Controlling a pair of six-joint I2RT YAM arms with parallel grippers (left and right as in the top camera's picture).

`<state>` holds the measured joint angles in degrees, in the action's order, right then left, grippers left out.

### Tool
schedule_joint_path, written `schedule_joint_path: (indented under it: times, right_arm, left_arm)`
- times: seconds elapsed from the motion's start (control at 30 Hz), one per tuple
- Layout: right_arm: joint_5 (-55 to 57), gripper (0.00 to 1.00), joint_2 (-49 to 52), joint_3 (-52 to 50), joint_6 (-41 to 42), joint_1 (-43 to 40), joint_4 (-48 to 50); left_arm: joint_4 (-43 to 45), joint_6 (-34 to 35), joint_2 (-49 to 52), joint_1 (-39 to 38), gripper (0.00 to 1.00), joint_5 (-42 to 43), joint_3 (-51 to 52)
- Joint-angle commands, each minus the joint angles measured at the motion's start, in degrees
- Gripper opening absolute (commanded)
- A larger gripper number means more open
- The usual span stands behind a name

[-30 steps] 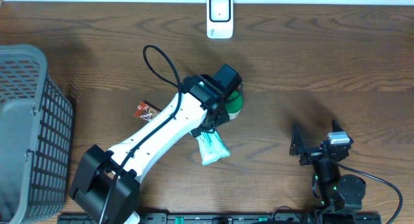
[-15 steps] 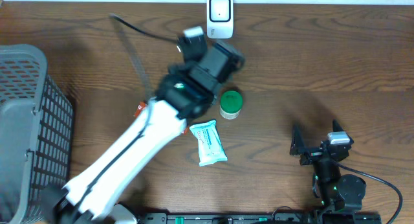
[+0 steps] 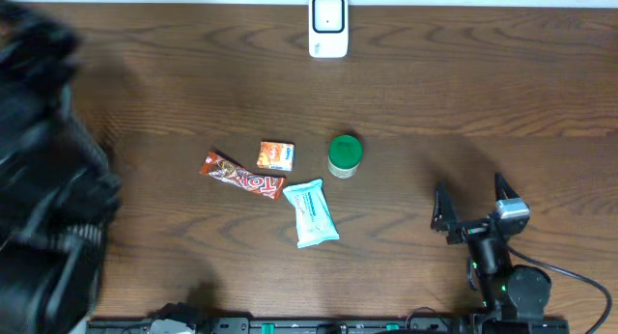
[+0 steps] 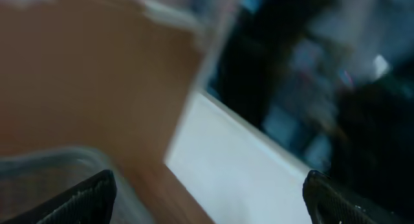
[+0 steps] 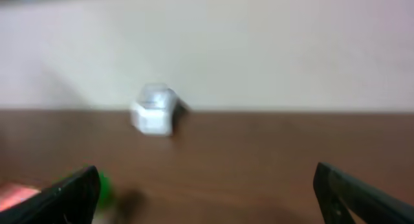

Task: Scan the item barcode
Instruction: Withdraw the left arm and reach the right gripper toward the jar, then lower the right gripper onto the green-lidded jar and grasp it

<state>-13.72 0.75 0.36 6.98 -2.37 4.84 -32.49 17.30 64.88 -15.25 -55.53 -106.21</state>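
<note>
Packet (image 3: pixel 275 156), small, square, orange, lies flat; left gripper (image 4: pixel 210 201) and right gripper (image 5: pixel 215 197) both gape empty.

Overhead, I see the tabletop (image 3: pixel 435 93) evenly and brightly lit, sharp, with only short, soft shadows; a dark motion smear fills the left edge. My left wrist view is streaked with blur, the left pincer (image 4: pixel 210 197) showing as dark silhouettes in the lower corners. Right wrist view: soft, out of focus.

We see the scanner (image 3: pixel 328 25) farthest back. Before it bar (image 3: pixel 241 175), packet (image 3: pixel 276 155) and jar (image 3: pixel 345 153) run left to right, pouch (image 3: pixel 313 213) nearest.
</note>
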Motion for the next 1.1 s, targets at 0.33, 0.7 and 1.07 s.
schedule_joint_path:
  times: [0.33,0.7,1.07]
  right_arm:
    - [-22.9,0.99,29.9,26.8,-8.4,0.2,-18.4]
    - [-20.3,0.99,82.1,90.6,-34.0,1.7,-75.3]
    - [-4.0,0.99,96.3,100.7,-30.3,14.8,-75.0]
  left_arm:
    - [-1.3,-2.0,-5.1,4.6,0.93,-3.5,0.3]
    - [-1.3,-1.3,-7.1,4.6,0.93,-3.5,3.5]
    - [-1.2,1.1,-13.8,4.6,0.93,-3.4,7.6]
